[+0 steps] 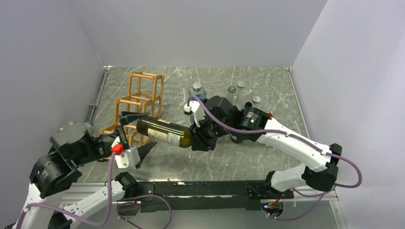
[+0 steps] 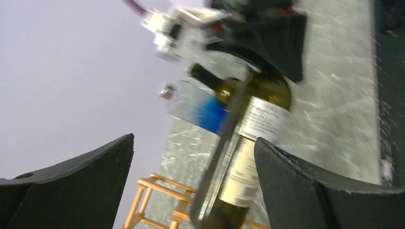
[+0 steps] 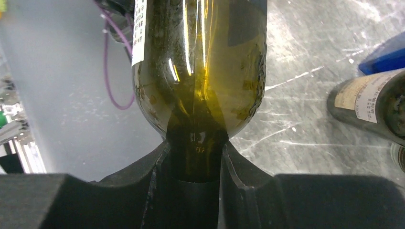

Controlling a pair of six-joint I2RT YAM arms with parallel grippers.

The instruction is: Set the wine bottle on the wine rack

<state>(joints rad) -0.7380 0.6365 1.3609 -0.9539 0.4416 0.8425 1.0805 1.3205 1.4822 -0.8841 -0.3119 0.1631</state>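
Observation:
The wine bottle [image 1: 165, 132] is dark green with a pale label. It is held lying level above the table, base toward the wine rack [image 1: 143, 102], a light wooden stepped frame at the back left. My right gripper [image 1: 201, 138] is shut on the bottle's neck [image 3: 196, 157]; the bottle's shoulder [image 3: 200, 71] fills the right wrist view. My left gripper [image 1: 141, 133] is open, one finger on each side of the bottle's base. In the blurred left wrist view the bottle [image 2: 248, 157] lies between the fingers [image 2: 325, 191], nearer the right one, with the rack [image 2: 157, 200] below.
A second dark bottle [image 3: 367, 105] stands beside a blue object [image 3: 387, 57]. A grey-capped blue item [image 1: 197, 89] stands behind my right wrist. Small round caps and jars [image 1: 241, 84] sit at the back right. Grey walls close in the left, back and right.

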